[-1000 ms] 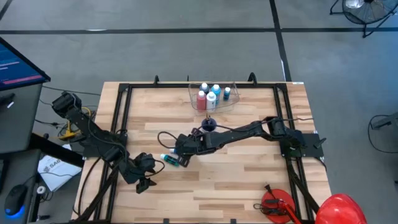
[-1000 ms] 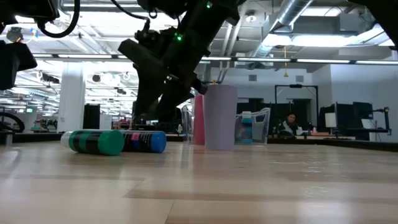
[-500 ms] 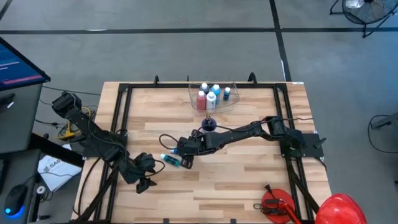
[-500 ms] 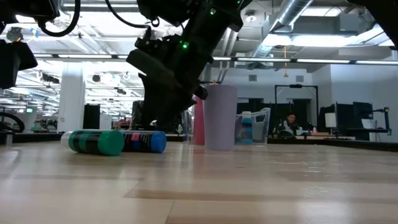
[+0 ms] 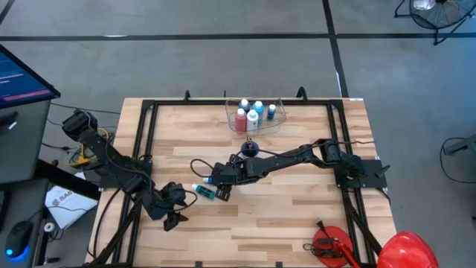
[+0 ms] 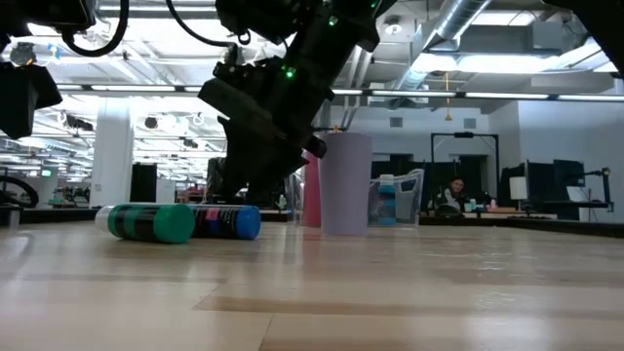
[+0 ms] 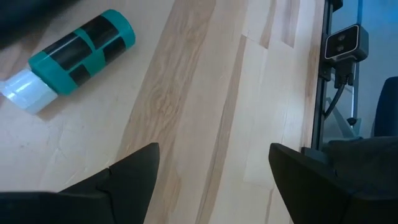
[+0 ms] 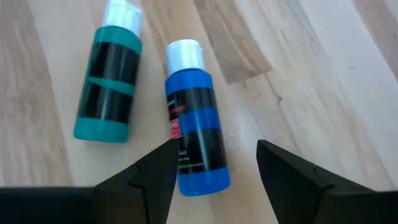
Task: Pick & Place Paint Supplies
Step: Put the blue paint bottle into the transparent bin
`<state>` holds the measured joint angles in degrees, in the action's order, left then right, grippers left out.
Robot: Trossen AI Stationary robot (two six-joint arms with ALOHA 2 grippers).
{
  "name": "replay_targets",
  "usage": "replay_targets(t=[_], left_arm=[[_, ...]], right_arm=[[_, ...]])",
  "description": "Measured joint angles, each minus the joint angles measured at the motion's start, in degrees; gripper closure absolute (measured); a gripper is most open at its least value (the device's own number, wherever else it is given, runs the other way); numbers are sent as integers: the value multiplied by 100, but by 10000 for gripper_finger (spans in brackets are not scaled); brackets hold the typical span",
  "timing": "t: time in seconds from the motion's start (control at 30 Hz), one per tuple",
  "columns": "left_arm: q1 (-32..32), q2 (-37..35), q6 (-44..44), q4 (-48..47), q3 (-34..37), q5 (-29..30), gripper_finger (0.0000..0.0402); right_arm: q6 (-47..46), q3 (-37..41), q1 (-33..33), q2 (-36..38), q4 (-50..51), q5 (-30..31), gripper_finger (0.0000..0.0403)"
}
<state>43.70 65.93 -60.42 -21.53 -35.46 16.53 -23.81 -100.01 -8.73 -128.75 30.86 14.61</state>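
A: Two bottles lie on the table point(image 5: 297, 201) in front of your right gripper point(image 8: 214, 162): the blue bottle point(image 8: 196, 140) and the teal bottle point(image 8: 109, 87), side by side, not touching.

B: Is your right gripper holding one?

A: No. Its fingers stand apart over the blue bottle's end. Your left gripper point(image 7: 211, 168) waits wide open near the table's left front, empty.

B: And the other paints?

A: They stand in the clear tub point(image 5: 255, 115) at the far edge.
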Motion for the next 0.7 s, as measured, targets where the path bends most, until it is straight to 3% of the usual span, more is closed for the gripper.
replay_targets(t=[0.13, 0.5, 0.7], left_arm=[[0, 0, 11, -1, 0, 2, 106], [0, 0, 13, -1, 0, 7, 106], [0, 1, 9, 1, 0, 13, 106]], right_arm=[[24, 0, 4, 1, 3, -276, 194], [10, -17, 41, -139, -120, -303, 194], [-250, -10, 24, -403, -62, -831, 194]])
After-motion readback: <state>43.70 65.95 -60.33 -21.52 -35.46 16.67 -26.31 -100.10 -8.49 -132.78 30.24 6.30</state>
